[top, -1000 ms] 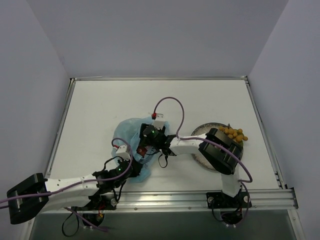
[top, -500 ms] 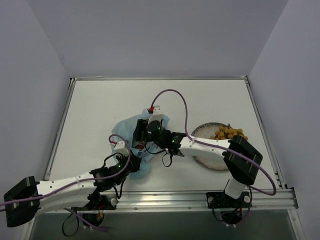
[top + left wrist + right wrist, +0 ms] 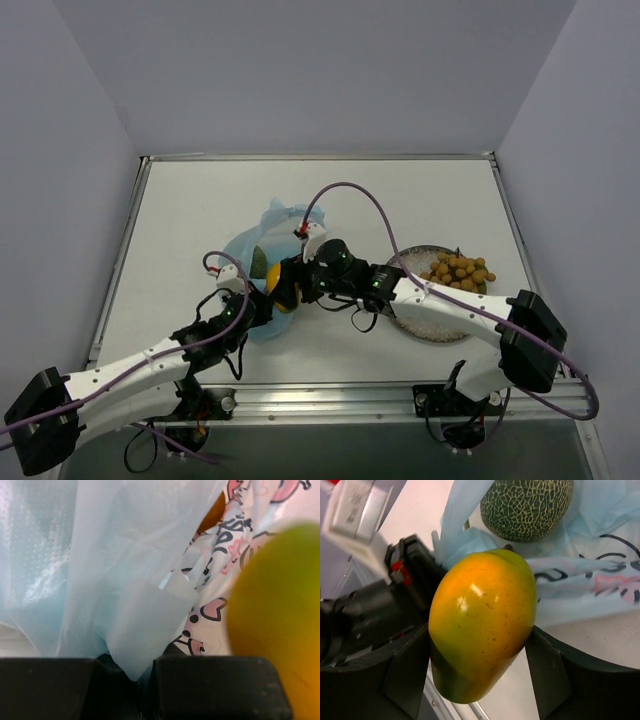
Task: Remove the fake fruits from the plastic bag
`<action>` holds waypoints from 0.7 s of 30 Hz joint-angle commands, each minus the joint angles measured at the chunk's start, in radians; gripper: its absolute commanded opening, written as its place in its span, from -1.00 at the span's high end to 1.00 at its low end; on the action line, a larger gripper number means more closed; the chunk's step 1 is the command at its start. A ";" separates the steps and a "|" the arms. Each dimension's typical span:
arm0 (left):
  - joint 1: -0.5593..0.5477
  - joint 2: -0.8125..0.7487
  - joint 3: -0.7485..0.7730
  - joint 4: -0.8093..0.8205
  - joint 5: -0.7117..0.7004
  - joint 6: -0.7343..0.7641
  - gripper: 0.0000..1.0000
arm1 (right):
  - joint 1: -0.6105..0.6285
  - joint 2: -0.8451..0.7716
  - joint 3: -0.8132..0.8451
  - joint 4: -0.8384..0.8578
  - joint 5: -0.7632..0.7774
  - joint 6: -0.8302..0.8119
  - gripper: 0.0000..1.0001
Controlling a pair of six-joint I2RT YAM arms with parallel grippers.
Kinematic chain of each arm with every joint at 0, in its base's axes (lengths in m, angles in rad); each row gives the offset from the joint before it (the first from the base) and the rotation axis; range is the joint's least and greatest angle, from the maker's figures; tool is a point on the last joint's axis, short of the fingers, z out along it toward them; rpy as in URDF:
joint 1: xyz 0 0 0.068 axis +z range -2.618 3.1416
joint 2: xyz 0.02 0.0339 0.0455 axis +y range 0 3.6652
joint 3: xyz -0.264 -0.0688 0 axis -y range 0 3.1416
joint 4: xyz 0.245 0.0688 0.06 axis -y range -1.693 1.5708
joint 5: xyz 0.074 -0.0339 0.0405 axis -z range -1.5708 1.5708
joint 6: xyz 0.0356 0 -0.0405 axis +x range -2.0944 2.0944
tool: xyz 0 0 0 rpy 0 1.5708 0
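Observation:
My right gripper [image 3: 283, 288] is shut on the yellow-orange mango [image 3: 274, 285], which fills the right wrist view [image 3: 482, 630] between both fingers, held just outside the light-blue plastic bag [image 3: 258, 250]. The green netted melon [image 3: 526, 507] lies in the bag's opening behind the mango. My left gripper [image 3: 252, 310] is shut on a fold of the bag's blue film [image 3: 135, 630]; the white flowered panel [image 3: 220, 580] and the blurred mango [image 3: 277, 620] show beyond it. The bunch of orange-tan balls [image 3: 460, 268] lies on the speckled plate [image 3: 425, 320].
The plate sits right of centre near the right arm. A raised metal rail [image 3: 400, 392] runs along the table's near edge, and grey walls close in the sides and back. The left arm's wrist [image 3: 365, 615] is close beside the mango.
My right gripper has pulled back out of the bag with the mango in it. The left gripper moved up and forward, lifting the bag's edge so the bag stands taller.

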 commanded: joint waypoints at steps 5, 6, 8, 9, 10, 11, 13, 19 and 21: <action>0.058 -0.028 0.014 -0.020 0.067 0.048 0.95 | -0.073 -0.244 -0.062 -0.109 0.097 -0.049 0.27; 0.057 -0.042 -0.001 -0.017 0.082 0.048 0.95 | -0.098 -0.299 -0.082 -0.146 0.129 -0.046 0.28; 0.055 -0.057 -0.017 -0.020 0.096 0.056 0.95 | -0.144 -0.364 -0.096 -0.208 0.331 -0.040 0.29; 0.052 -0.080 -0.035 -0.024 0.102 0.059 0.95 | -0.190 -0.376 -0.117 -0.283 0.400 -0.037 0.30; 0.051 -0.094 -0.043 -0.030 0.116 0.062 0.95 | -0.213 -0.387 -0.131 -0.310 0.527 -0.017 0.29; 0.049 -0.108 -0.051 -0.037 0.124 0.063 0.95 | -0.237 -0.405 -0.151 -0.328 0.561 -0.006 0.30; 0.045 -0.152 -0.061 -0.069 0.134 0.063 0.95 | -0.334 -0.421 -0.220 -0.342 0.573 0.024 0.29; 0.041 -0.249 -0.072 -0.153 0.154 0.065 0.95 | -0.426 -0.367 -0.294 -0.342 0.637 0.028 0.28; 0.040 -0.254 -0.074 -0.158 0.162 0.069 0.95 | -0.426 -0.306 -0.291 -0.335 0.637 0.009 0.26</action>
